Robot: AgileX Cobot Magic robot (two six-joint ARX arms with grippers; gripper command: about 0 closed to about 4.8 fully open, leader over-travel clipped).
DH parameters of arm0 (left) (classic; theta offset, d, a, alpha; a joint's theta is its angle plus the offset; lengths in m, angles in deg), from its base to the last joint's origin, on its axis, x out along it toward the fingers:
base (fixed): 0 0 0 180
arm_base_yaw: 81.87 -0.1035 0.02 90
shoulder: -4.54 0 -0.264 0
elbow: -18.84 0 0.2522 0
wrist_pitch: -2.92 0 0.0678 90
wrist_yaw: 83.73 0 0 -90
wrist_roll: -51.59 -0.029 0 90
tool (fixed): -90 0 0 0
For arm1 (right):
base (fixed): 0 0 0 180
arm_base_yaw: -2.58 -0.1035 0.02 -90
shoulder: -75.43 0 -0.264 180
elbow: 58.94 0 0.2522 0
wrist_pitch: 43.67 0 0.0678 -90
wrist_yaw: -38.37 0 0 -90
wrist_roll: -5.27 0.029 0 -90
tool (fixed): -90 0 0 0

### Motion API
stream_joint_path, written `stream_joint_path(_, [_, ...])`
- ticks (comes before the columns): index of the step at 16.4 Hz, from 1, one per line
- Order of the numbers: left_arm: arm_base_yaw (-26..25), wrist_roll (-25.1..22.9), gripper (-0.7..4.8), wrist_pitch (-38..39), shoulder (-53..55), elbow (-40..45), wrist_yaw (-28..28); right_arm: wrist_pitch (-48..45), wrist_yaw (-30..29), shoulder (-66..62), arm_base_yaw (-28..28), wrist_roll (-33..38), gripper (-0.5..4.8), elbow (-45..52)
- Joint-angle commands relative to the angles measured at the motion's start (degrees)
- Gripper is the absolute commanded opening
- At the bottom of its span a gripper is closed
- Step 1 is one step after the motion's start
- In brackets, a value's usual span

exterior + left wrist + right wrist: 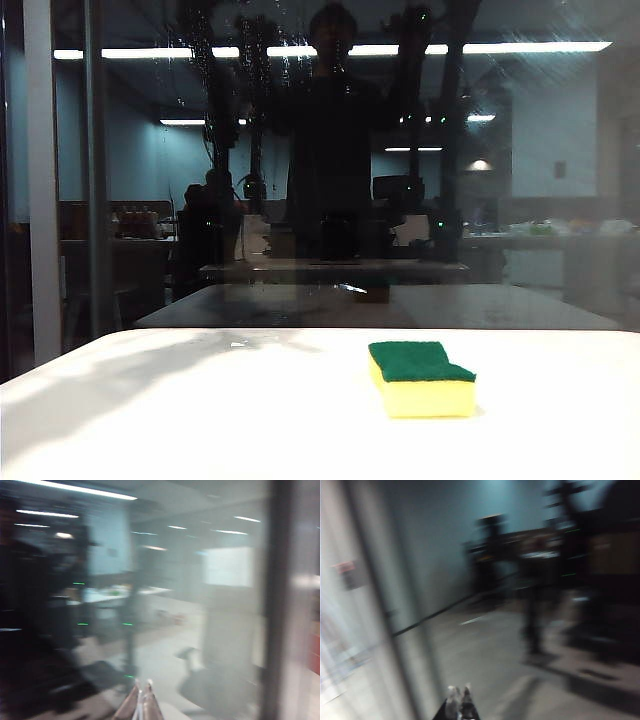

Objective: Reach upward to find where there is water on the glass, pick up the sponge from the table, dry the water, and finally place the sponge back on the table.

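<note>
Nearest the exterior camera, the sponge (421, 377) lies green side up on the white table (180, 410), right of middle and untouched. Behind the table stands the glass (330, 180), with thin whitish streaks of water (270, 50) near its top. Both wrist views are blurred. The left gripper (141, 700) and right gripper (459, 702) face the glass, fingertips pressed together, holding nothing.

White table (150, 420) with rounded edge, yellow sponge (421, 379) lying on it, green scouring layer up
</note>
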Motion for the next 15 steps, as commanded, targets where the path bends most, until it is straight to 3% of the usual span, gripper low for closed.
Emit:
stream_joint_path(1, [0.0,-0.5,-0.05,-0.7,-0.3,-0.3,8.8,-0.2,10.0,0.3,0.0,-4.0,-0.03,-0.2])
stream_joint_path(4, [0.0,-1.2,-0.05,-0.2,-0.3,-0.3,18.0,1.2,17.5,0.3,0.0,-5.9,-0.03,-0.2])
stream_joint_path(7, [0.0,-12.3,-0.05,2.4,-0.3,-0.3,26.0,3.3,27.0,0.3,0.0,-7.9,-0.03,-0.3])
stream_joint_path(10, [0.0,-13.4,-0.05,7.0,-0.3,-0.3,34.1,3.7,32.2,0.7,0.0,-10.4,-0.03,-0.3])
stream_joint_path(15, [0.0,-13.3,-0.05,8.3,-0.7,-0.3,34.5,3.8,32.3,1.6,0.0,-10.3,-0.03,-0.3])
